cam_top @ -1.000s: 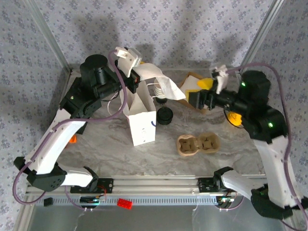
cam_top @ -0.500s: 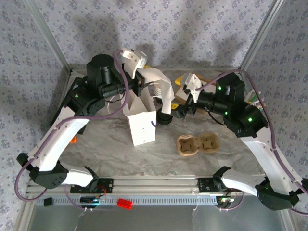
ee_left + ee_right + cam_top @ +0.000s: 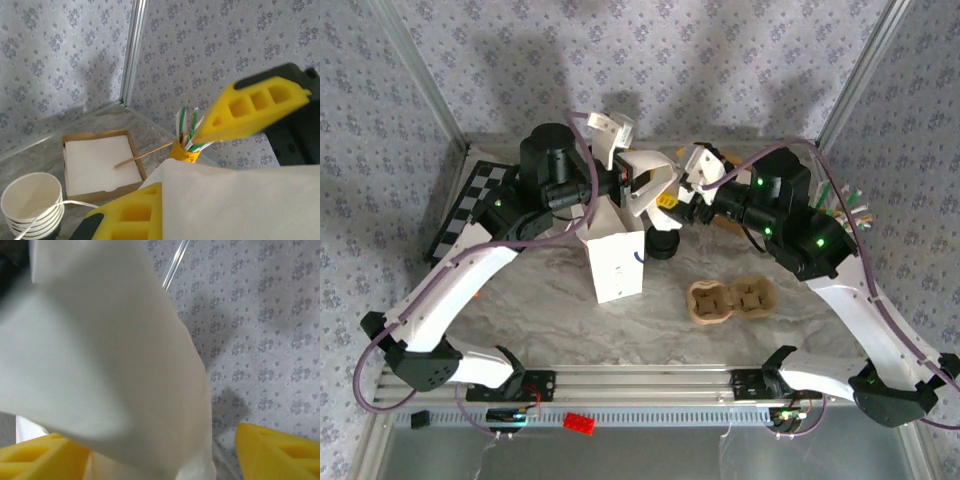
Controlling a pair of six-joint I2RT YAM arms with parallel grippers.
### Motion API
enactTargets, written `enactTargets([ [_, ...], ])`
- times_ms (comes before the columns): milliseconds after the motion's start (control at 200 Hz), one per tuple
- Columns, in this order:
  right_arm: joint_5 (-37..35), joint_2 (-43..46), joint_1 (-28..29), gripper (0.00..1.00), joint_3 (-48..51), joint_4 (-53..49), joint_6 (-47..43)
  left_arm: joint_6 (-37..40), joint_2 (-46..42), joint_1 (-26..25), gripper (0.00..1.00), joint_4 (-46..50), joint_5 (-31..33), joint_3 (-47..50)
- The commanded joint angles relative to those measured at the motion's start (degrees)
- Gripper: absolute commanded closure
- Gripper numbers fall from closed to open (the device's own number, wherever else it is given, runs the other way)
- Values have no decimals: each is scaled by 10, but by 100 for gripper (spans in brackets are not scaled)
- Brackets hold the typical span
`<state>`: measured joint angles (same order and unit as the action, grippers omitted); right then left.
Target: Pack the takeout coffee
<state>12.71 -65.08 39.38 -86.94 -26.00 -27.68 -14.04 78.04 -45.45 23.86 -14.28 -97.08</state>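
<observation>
Our left gripper [image 3: 630, 188] stays clamped on a white napkin, holding it just above the bag's mouth. Since a second ago our right gripper [image 3: 678, 205] has swung in from well right of the bag to the napkin, jaws apart with the paper between them, not pinching it. The carrier [image 3: 731, 300] lies right of the bag, the lid [image 3: 663, 243] just beside the bag
</observation>
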Motion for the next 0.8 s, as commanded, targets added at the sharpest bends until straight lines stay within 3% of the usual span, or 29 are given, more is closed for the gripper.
enactTargets([
  [0,25,-21,-9,44,-31,-15,14,-30,-13,-5,100,-36,-24,3],
  [55,17,-34,-10,64,-53,-39,14,-29,-14,-5,100,-27,-17,-2],
  [150,22,-43,-10,82,-67,-69,26,-17,-21,-6,100,-10,14,-6],
  [210,32,-45,-8,100,-72,-77,38,-12,-28,-6,100,-14,19,1],
  [260,33,-45,-5,100,-77,-75,56,-10,-31,-4,99,-8,29,-2],
  [350,3,-46,-2,100,-89,-69,108,6,-41,-4,61,29,60,-21],
  [450,-60,-49,-1,100,-100,-57,207,13,-81,-3,42,67,136,-19],
  [530,-53,-50,11,100,-90,-27,274,-4,-119,0,38,120,239,-8],
  [635,-97,-74,42,100,-106,-15,333,-55,-161,16,37,202,344,18],
  [795,-119,-131,80,100,-142,8,386,-138,-217,42,36,247,360,93],
])
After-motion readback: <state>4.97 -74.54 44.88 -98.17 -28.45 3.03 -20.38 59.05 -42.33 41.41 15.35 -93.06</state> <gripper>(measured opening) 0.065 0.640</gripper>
